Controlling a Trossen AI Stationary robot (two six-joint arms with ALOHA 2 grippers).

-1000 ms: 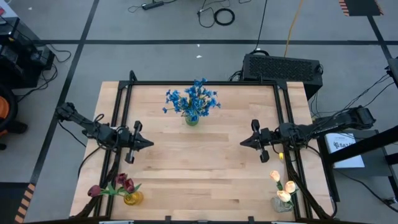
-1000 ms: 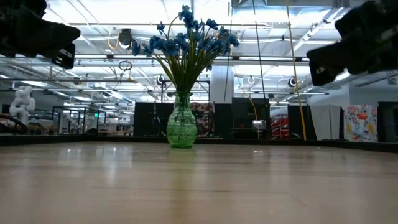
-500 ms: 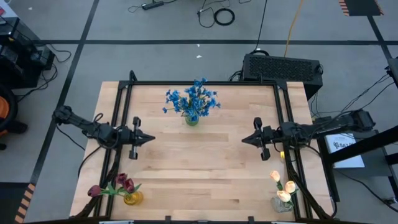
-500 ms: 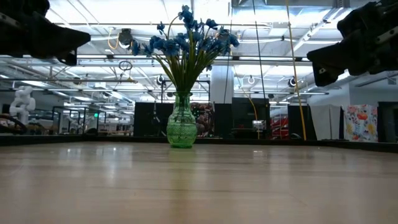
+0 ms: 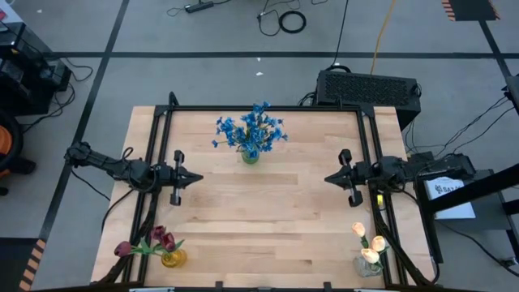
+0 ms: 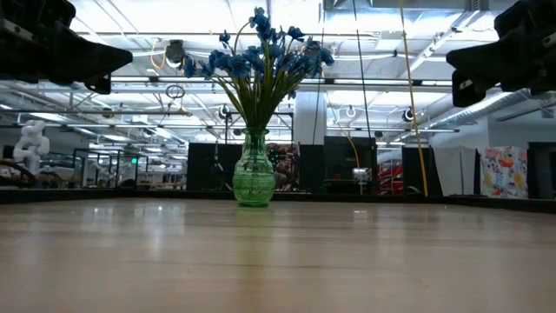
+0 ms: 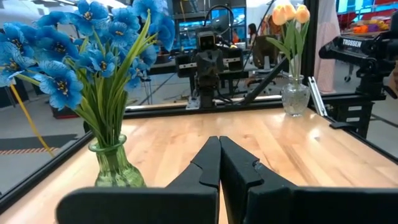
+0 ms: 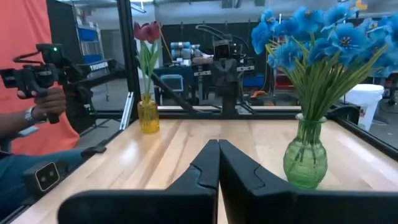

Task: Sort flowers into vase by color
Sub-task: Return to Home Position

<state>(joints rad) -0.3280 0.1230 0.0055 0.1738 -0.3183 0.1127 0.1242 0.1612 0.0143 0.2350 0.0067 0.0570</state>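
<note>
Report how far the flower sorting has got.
Sorting looks done: the blue flowers stand in the green vase, the red tulips in the yellow vase, the cream tulips in the clear vase, and no loose stem shows on the table. In hand: nothing; the left pincer and right pincer are shut and empty, above the table's sides. Left: seemingly only parking the arms.

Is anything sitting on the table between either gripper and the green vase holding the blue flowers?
Nothing visible. Only bare table lies between the left gripper, the right gripper and the green vase with the blue flowers. The red tulips and yellow tulips stand well off both lines.
</note>
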